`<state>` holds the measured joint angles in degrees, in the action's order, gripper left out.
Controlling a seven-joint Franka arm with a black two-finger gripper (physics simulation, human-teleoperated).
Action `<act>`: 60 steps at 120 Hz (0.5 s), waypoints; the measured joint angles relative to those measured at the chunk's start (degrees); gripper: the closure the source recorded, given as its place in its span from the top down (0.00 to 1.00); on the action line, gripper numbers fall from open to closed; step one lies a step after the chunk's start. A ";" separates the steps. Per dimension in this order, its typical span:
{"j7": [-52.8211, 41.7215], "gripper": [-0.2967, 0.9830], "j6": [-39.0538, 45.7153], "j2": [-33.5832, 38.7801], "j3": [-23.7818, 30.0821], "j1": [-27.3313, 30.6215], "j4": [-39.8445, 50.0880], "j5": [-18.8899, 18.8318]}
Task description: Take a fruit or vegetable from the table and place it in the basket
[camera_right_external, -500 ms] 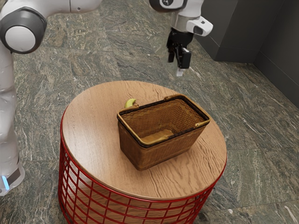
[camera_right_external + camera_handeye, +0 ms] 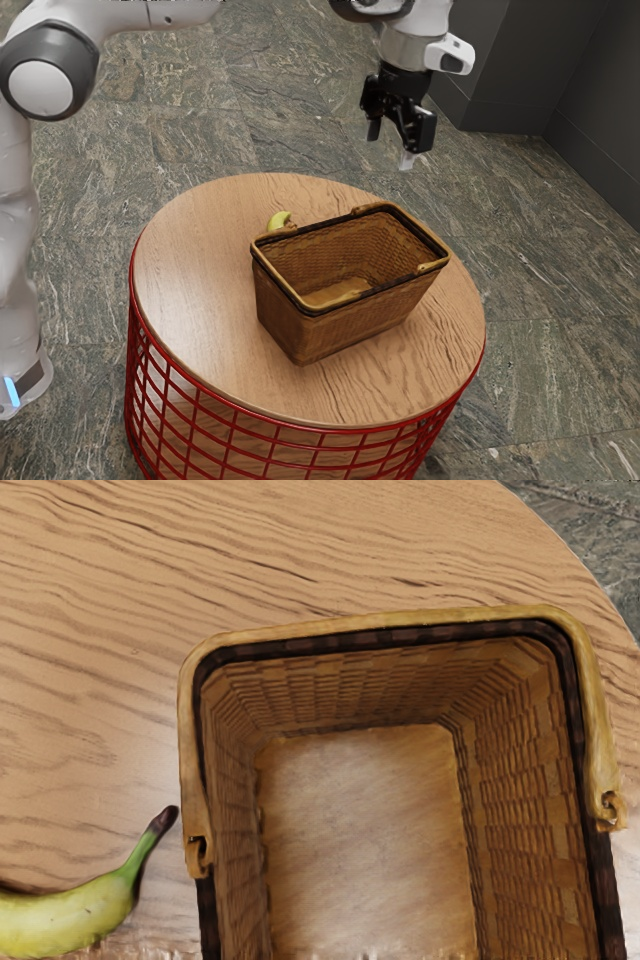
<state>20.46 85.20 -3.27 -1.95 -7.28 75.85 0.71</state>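
Observation:
My gripper [image 2: 390, 147] hangs open in the air above and beyond the basket, its two fingers apart with nothing between them. A yellow banana [image 2: 279, 220] lies on the table behind the basket's left end in the exterior view, partly hidden by the rim. The brown woven basket [image 2: 345, 335] stands upright. From the wrist, the banana [image 2: 70, 918] shows its green neck and dark stem tip pointing at the basket [image 2: 525, 770], close beside its wall but apart from it. The basket's bare floor is visible inside.
The round wooden table [image 2: 200, 300] has a red wire frame [image 2: 230, 440] beneath it. The basket's handle [image 2: 380, 622] lies folded along its rim. Grey stone floor [image 2: 560, 300] surrounds the table.
My hand has moved toward the exterior view's right and slightly lower in it, and the fingers look farther apart. The banana and basket have stayed where they were.

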 joint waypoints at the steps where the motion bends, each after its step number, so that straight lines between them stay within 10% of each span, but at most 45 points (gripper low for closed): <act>1: 0.79 0.77 -0.08 -0.01 -0.01 -0.29 0.00 0.03; 36: 25.75 0.77 -2.35 0.42 0.93 -2.30 0.39 1.35; 60: 38.31 0.77 3.64 13.31 2.17 -2.72 21.52 1.53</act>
<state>58.77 88.85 10.04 0.22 -10.00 97.37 2.24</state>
